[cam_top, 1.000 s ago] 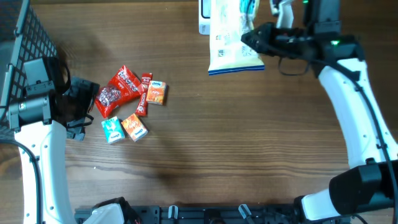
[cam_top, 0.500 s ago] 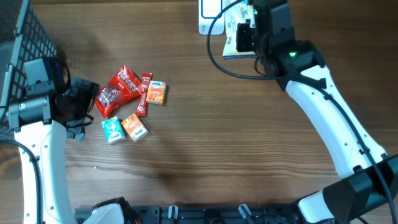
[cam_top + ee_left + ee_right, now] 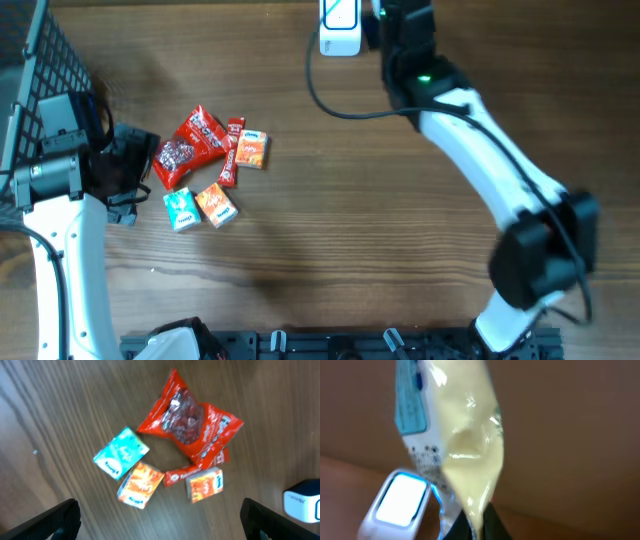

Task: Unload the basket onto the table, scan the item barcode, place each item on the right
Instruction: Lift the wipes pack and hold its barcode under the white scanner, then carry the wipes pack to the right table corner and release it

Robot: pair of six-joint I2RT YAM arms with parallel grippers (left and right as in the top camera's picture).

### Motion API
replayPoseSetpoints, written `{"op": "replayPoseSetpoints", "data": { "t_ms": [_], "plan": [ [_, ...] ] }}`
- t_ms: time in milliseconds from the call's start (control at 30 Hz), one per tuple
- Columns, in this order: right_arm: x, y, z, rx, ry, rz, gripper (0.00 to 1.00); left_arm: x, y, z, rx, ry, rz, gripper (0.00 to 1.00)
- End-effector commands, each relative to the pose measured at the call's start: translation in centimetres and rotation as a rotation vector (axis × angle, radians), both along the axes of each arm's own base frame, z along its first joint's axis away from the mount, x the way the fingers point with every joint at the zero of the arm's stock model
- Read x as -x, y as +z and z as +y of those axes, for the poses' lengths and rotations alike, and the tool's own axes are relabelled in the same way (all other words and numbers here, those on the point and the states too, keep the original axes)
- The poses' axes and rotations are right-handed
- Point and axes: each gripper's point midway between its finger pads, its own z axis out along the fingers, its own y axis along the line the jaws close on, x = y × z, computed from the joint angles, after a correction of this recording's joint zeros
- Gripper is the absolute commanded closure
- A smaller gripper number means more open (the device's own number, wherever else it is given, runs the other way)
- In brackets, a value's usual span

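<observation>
Wooden surface (image 3: 400, 250), seen from overhead, with the right arm (image 3: 480, 170) stretched across it to the far edge. A second earlier this arm reached in from the right side and carried the packet (image 3: 470, 460) face-up beside the scanner (image 3: 340, 28). The arm has since swung over, and from overhead the wrist now hides the packet. In the right wrist view the packet hangs upright from the right hand (image 3: 476, 525), whose fingers are pinched tight on its bottom seam. Its printed blue-and-white side is turned toward the scanner, whose window glows just below and to the left. The item thus appears to be presented for reading; whether the barcode itself faces the window cannot be told. The left hand (image 3: 160, 520) waits fully spread and empty above the red bag (image 3: 190, 145) and the small boxes (image 3: 216, 203), all unmoved and presumably awaiting their turn.
</observation>
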Motion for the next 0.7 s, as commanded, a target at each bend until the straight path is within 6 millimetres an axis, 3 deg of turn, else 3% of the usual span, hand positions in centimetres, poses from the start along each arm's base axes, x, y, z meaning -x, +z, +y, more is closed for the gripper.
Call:
{"op": "replayPoseSetpoints", "data": {
  "t_ms": [0,100,200,333,467,667],
  "plan": [
    [-2.8,-4.0,1.8,0.516,-0.04,-0.04,0.95,0.0,0.1,0.4,-0.018,-0.002,0.001,0.0],
    [-4.1,-5.6,2.4,0.72,-0.105,-0.116,0.96,0.0,0.1,0.4,-0.018,-0.002,0.001,0.0],
    [-4.2,-5.1,3.1,0.755,-0.165,-0.248,0.96,0.0,0.1,0.4,-0.018,-0.002,0.0,0.0],
    [-4.7,-7.7,5.0,0.88,-0.039,-0.194,0.96,0.0,0.1,0.4,-0.017,-0.002,0.001,0.0],
    [-4.9,-9.5,5.2,0.878,0.007,-0.137,0.96,-0.1,0.1,0.4,-0.018,-0.002,0.0,0.0],
    [-4.9,-9.9,5.2,0.852,0.009,-0.128,0.96,-0.1,0.1,0.4,-0.018,-0.002,0.0,0.0]
  ]
}}
